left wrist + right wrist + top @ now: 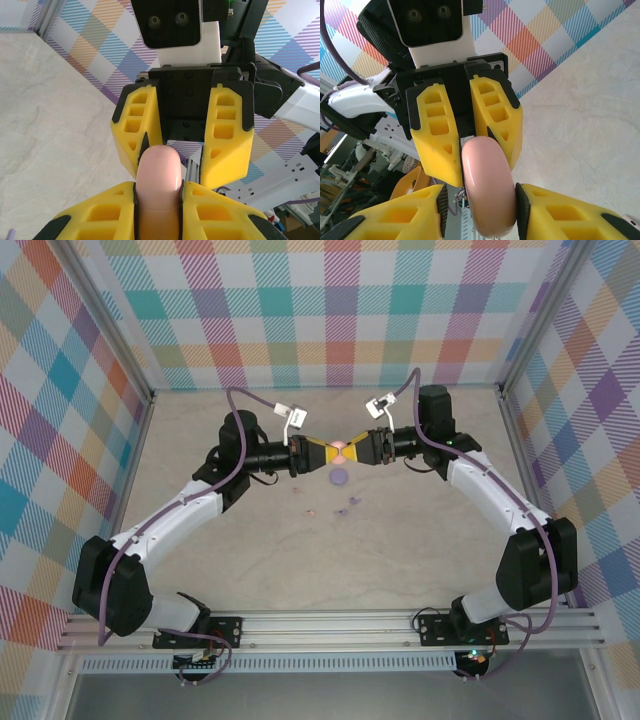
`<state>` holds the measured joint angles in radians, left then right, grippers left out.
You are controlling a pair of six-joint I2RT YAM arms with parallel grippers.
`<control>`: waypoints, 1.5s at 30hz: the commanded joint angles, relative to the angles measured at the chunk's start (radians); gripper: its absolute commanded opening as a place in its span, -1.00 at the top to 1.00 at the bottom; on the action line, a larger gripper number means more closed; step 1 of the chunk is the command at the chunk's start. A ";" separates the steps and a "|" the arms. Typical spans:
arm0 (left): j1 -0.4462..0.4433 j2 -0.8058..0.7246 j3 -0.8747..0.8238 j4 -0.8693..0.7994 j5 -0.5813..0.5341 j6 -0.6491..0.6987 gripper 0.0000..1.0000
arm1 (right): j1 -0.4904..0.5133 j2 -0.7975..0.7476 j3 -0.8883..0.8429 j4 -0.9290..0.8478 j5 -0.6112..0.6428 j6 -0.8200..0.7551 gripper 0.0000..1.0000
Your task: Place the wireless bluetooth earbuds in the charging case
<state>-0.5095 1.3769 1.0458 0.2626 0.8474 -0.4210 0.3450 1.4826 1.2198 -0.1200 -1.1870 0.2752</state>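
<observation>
From above, the pale pink round shiny case (pixel 338 448) is mostly hidden between yellow ribbed fingers (pixel 319 453). At its 6 o'clock, the tiny pale pink and lilac bits (pixel 350 503) are too small to make out. In the left wrist view, the bottom edge cuts the case off. In the right wrist view, at 4 o'clock, the corner cuts off a small pink thing (pixel 632 221).
</observation>
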 commanded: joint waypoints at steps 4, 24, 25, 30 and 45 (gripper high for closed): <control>-0.017 -0.004 0.028 0.012 0.016 0.024 0.73 | 0.017 -0.001 0.038 0.023 -0.033 -0.014 0.22; -0.020 -0.023 -0.006 0.042 0.003 -0.009 0.06 | 0.017 -0.026 0.055 -0.019 0.014 -0.038 0.59; -0.019 -0.028 -0.010 0.048 0.011 -0.013 0.04 | 0.017 -0.028 0.059 -0.023 0.015 -0.038 0.59; -0.020 -0.039 -0.020 0.059 0.053 -0.027 0.14 | 0.018 -0.040 0.067 -0.025 0.004 -0.033 0.58; -0.030 -0.020 -0.005 0.073 0.082 -0.050 0.21 | 0.019 -0.051 0.063 -0.017 0.002 -0.027 0.57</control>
<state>-0.5220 1.3640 1.0344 0.2943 0.9012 -0.4591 0.3557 1.4620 1.2526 -0.1436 -1.1637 0.2684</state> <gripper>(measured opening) 0.395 0.218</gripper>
